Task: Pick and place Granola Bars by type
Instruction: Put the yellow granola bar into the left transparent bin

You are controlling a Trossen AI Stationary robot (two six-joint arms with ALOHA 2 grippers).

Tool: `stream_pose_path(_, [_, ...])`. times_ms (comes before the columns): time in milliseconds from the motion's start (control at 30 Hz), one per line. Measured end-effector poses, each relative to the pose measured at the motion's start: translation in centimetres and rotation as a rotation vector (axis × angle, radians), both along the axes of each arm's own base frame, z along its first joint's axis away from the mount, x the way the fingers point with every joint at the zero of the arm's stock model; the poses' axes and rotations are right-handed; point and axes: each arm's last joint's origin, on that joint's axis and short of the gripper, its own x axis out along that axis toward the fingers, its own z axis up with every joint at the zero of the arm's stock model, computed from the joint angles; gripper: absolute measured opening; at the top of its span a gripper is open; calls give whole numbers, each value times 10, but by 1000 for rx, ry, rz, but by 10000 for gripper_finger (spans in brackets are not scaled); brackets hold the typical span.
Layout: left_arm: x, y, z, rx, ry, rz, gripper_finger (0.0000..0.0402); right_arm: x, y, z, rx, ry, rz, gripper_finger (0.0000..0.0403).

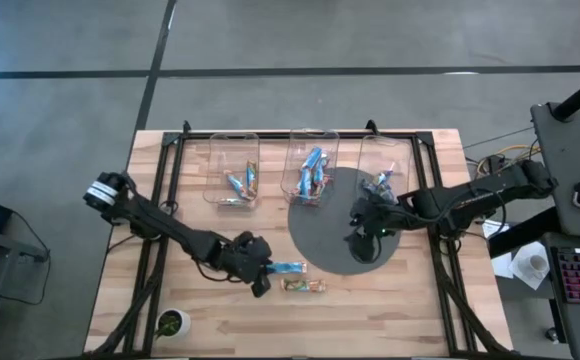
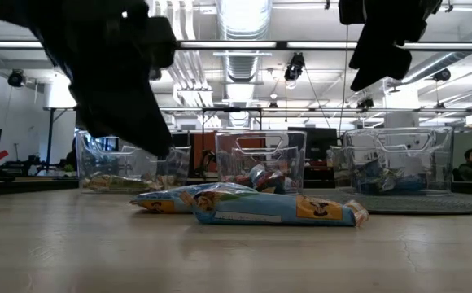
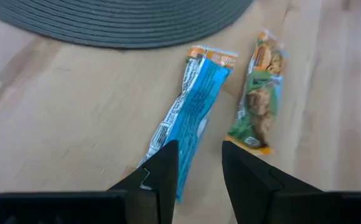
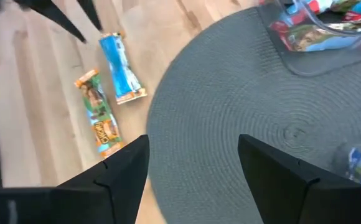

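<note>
A blue granola bar [image 1: 288,267] [image 3: 193,112] and a green-yellow one [image 1: 303,286] [image 3: 258,93] lie flat on the wooden table, side by side, just off the grey mat's near edge. My left gripper [image 1: 262,275] [image 3: 199,168] is open and hovers over the blue bar's left end, one finger above the bar and the other above the wood between the bars, touching nothing. My right gripper [image 1: 365,235] [image 4: 193,168] is open too, above the round grey mat [image 1: 330,225]. From the right wrist view both bars [image 4: 119,68] [image 4: 98,112] show farther off. More bars lie in three clear bins.
Three clear bins stand in a row at the far side: left bin [image 1: 232,170], middle bin [image 1: 310,168], and right bin [image 1: 385,172] with its edge over the mat. A small green round thing [image 1: 173,322] sits near the table's near left corner. Bare wood lies around the two bars.
</note>
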Motion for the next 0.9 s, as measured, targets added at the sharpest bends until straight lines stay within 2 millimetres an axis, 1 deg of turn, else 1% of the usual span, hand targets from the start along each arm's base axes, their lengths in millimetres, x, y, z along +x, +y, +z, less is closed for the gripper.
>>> stream_pose_path(167, [7,-3,-24,51,53,-27,106,-1,9,1,18,-15,19,235])
stream_pose_path(233, [8,-4,-30,60,62,-20,106,-2,13,1,33,-15,17,235])
stream_pose_path(300, [9,-5,-32,66,58,-19,106,-3,16,1,43,-16,15,236])
stream_pose_path(467, [10,-4,-36,141,55,-11,106,-5,23,1,71,-15,1,235])
stream_pose_path(633, [16,-6,-46,181,41,-34,106,-6,24,1,84,-15,-12,234])
stream_pose_path(767, [21,-8,-53,177,22,-34,106,-6,24,1,84,-15,-12,233])
stream_pose_path(900, [23,-9,-49,194,14,-37,106,-6,24,1,84,-14,-12,233])
